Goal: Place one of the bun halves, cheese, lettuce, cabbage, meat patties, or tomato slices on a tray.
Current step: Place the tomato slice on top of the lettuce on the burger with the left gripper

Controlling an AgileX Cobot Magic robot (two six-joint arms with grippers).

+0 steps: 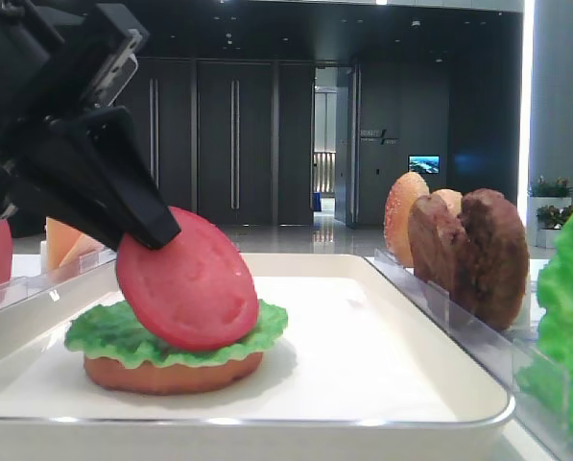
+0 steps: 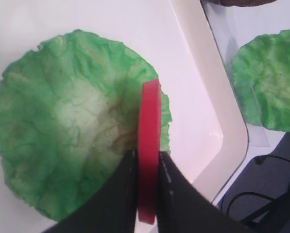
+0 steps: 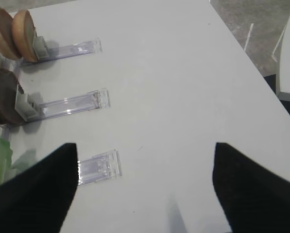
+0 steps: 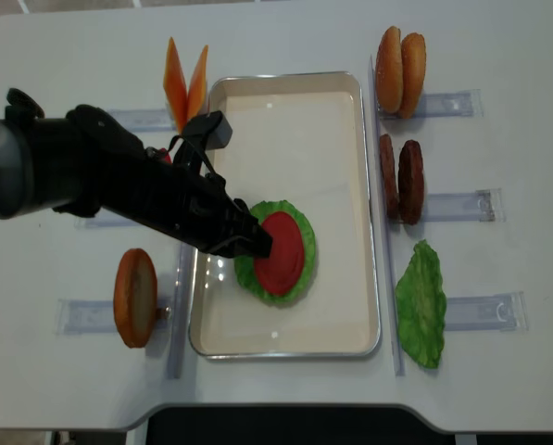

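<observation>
Tomato slice (image 1: 187, 280) held over the stack on the tray (image 4: 285, 343), not released yet.
Done so far, by the look of it: a bun half (image 1: 171, 373) lies on the tray with a lettuce leaf (image 2: 62, 145) on top. Left to do: lay the slice flat and let go. The left gripper (image 2: 148, 191) is clamped on the slice's edge, jaws pressed to both faces; the slice is tilted, its lower edge on or just above the lettuce, can't tell which. The right gripper (image 3: 145, 189) hangs over bare table (image 3: 174, 87) beside the clear racks (image 3: 69, 104), jaws spread wide, holding nothing. Spare buns (image 4: 401, 71), patties (image 4: 401, 179), lettuce and cheese (image 4: 185, 85) wait outside the tray.
</observation>
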